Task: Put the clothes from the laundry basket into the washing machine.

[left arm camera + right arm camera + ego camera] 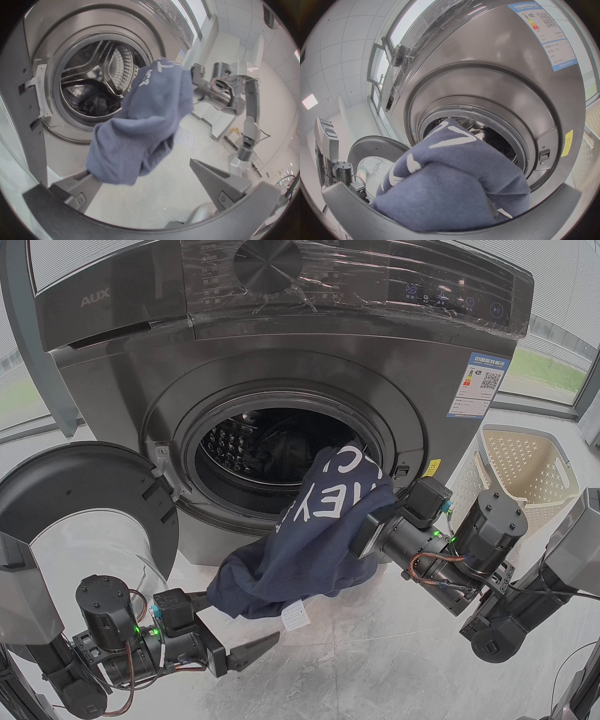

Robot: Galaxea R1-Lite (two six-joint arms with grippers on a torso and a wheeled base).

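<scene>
Ahead, the head view has the right gripper [361, 522] pinching a navy blue cloth garment with white lettering [312, 534] against the round opening of the grey front-loading washing machine [125, 377]. From the left wrist, the left gripper [140, 168] stands spread under the garment's lowest fold, below that opening. From the right wrist, the bunched garment covers the opening's lower half.

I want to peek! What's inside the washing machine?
At the bottom of the shiny drum lie dark clothes. The blue shirt hangs in front of the opening and covers the drum's right side, so what lies there cannot be seen.
</scene>
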